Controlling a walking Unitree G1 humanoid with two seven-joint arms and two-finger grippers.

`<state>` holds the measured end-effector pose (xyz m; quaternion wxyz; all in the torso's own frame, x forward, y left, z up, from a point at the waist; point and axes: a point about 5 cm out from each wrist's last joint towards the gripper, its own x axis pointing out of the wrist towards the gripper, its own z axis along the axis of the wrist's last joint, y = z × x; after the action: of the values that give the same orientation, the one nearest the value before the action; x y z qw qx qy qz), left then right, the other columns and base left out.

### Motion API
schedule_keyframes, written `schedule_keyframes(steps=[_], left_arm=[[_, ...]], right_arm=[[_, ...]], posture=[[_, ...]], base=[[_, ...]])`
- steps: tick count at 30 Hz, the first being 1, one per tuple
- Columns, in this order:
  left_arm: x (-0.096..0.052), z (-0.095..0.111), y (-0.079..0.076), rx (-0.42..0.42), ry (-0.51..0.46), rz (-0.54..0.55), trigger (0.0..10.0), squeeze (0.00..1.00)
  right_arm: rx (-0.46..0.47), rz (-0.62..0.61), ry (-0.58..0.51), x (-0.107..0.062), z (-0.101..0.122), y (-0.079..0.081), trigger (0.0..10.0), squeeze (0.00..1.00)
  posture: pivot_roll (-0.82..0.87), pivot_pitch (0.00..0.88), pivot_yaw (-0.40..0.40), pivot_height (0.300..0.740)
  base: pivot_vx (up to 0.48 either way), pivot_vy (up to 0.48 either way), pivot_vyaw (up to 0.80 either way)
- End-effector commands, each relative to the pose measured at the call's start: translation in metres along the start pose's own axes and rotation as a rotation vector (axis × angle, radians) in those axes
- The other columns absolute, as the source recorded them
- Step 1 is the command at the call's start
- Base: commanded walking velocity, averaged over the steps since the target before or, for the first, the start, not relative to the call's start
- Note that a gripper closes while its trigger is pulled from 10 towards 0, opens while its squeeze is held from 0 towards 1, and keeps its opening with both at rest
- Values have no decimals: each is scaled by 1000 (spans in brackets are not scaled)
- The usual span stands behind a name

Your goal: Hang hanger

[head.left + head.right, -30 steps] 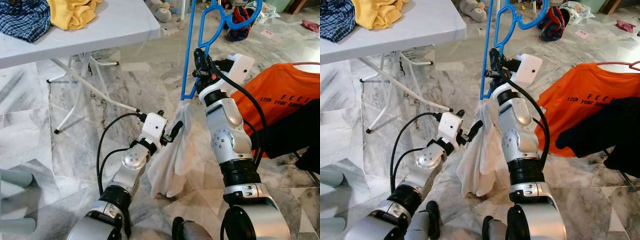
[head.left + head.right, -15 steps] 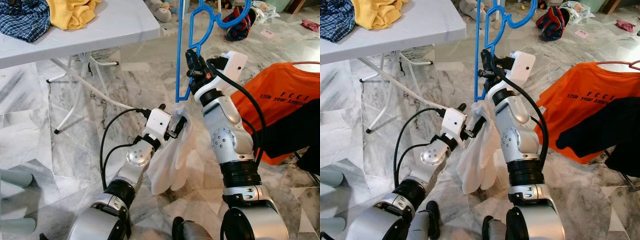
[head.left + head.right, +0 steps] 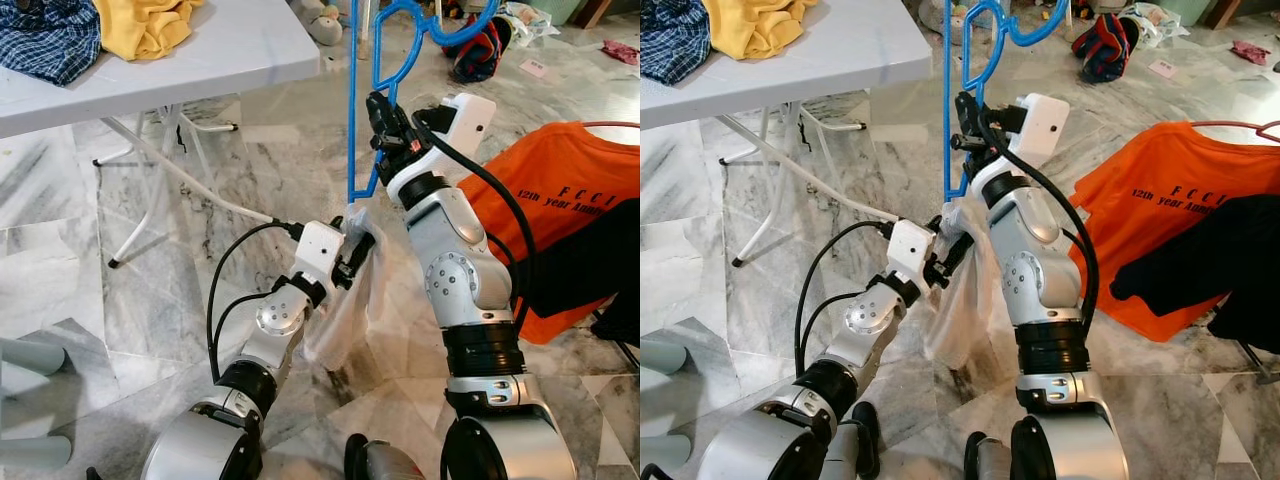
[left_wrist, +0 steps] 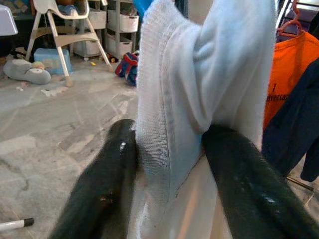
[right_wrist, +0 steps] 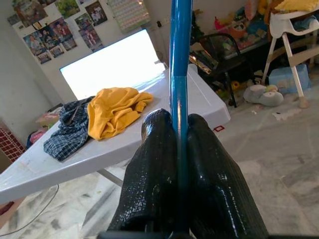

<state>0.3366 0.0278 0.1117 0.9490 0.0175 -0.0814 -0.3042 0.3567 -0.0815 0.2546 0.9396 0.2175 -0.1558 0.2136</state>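
Right hand [image 3: 383,112]: pinching blue hanger [image 3: 352,120], held upright. Left hand [image 3: 350,262]: open around white cloth [image 3: 352,300] draped below hanger.

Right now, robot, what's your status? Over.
Right gripper clamps blue hanger. Left gripper is open around white garment hanging from it. Orange shirt alongside.

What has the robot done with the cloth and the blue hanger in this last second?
The left hand has barely moved, open around the white cloth at the blue hanger's lower end. The right hand stays clamped on the hanger, shifted slightly left. The table and orange shirt are unchanged.
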Motion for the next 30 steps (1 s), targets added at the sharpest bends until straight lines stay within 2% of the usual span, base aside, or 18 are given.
schedule_keyframes(steps=[1, 6, 7, 8, 9, 13, 15, 19, 25, 30], left_arm=[[1, -2, -7, -10, 9, -22, 0, 0], [-3, -4, -6, 7, 7, -32, 0, 0], [-5, -6, -7, 16, 12, -48, 4235, 0], [-9, -9, -7, -11, 17, -68, 10000, 1000], [-12, -12, -8, -31, 20, -88, 10000, 1000], [-23, -16, -6, -22, 8, -107, 10000, 1000], [-30, -18, -2, -3, -10, -85, 10000, 1000], [-34, -18, 3, 13, -25, -47, 10000, 1000], [-30, -13, 7, 52, -36, -3, 10000, 1000], [-21, -8, 2, 61, -45, -6, 10000, 1000]], right_arm=[[0, 33, -32, 0, 6, 7, 10000, 0], [-10, 22, -25, -1, 4, 5, 10000, 0], [-11, 18, -24, -1, 4, 5, 10000, 0], [-14, 16, -25, -2, 4, 4, 10000, 0], [-17, 14, -26, -2, 4, 3, 10000, 0], [-27, 7, -27, -2, 4, 1, 10000, 0], [-31, 1, -29, -3, 3, 0, 10000, 0], [-32, -4, -31, -2, 3, -1, 10000, 0], [-34, -4, -38, 0, 5, 0, 10000, 0], [-41, -4, -40, 1, 6, 0, 10000, 0]], posture=[[-25, 223, -71, 740], [-23, 225, -70, 740], [-23, 228, -68, 740], [-21, 229, -67, 740], [-21, 229, -67, 740], [-11, 235, -65, 740], [-3, 239, -64, 740], [5, 243, -66, 740], [-2, 244, -73, 740], [-16, 242, -74, 740]], base=[[0, 0, 0], [0, 0, 0], [0, 0, 0], [0, 0, 0], [0, 0, 0], [0, 0, 0], [0, 0, 0], [0, 0, 0], [0, 0, 0], [0, 0, 0]])
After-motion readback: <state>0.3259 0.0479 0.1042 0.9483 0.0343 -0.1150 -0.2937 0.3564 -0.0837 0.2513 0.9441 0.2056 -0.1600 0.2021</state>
